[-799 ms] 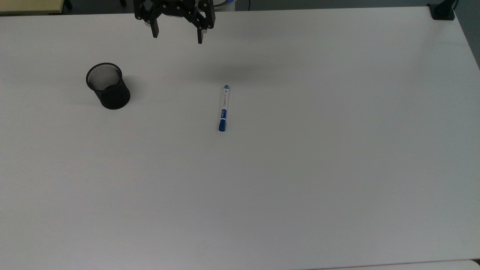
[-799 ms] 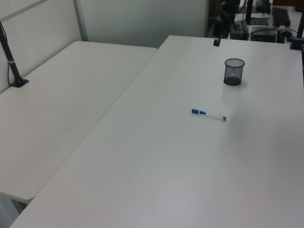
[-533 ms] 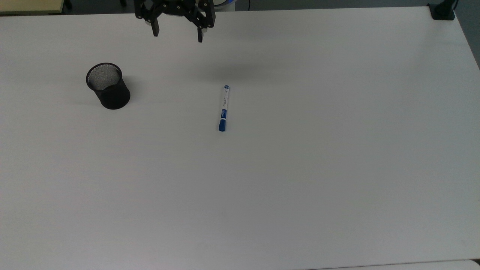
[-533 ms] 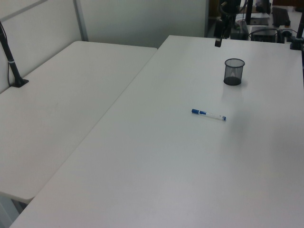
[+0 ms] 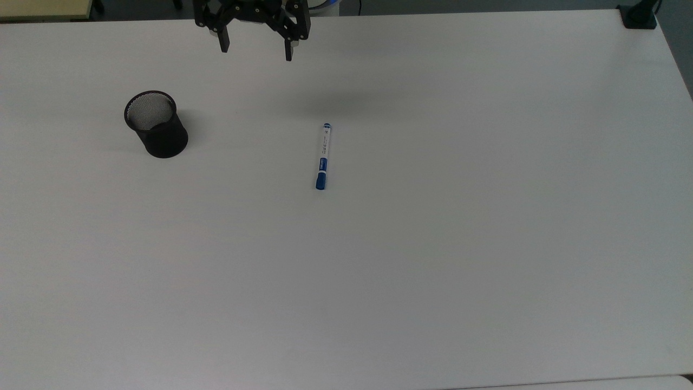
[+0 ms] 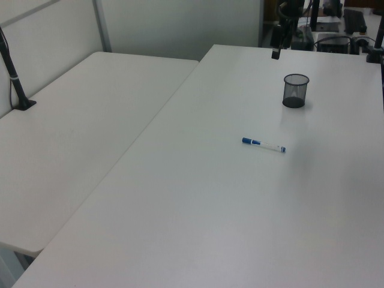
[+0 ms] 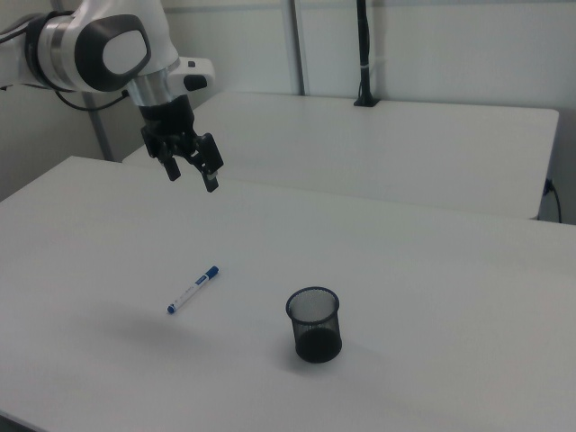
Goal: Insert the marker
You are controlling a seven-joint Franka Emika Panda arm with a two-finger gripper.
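The marker [image 5: 322, 156] lies flat on the white table [image 5: 433, 244], white with a blue cap at its near end in the top view; it also lies there in the left view [image 6: 264, 144] and right view [image 7: 193, 289]. An upright black mesh cup [image 5: 156, 124] stands to the top view's left of it, also seen at the far side as the mesh cup [image 6: 295, 90] and near the front as the mesh cup [image 7: 314, 324]. My gripper [image 5: 255, 51] hangs open and empty high above the table's far edge, well clear of both; gripper [image 7: 193, 178], gripper [image 6: 275, 53].
A second white table [image 6: 66, 138] adjoins on the left view's left, with a black clamped pole [image 6: 15, 78] on it. Another black clamp [image 5: 639, 15] sits at the top view's far right corner. Equipment stands behind the arm [image 6: 336, 24].
The gripper has shifted very slightly since the earliest frame. The marker and cup have not moved.
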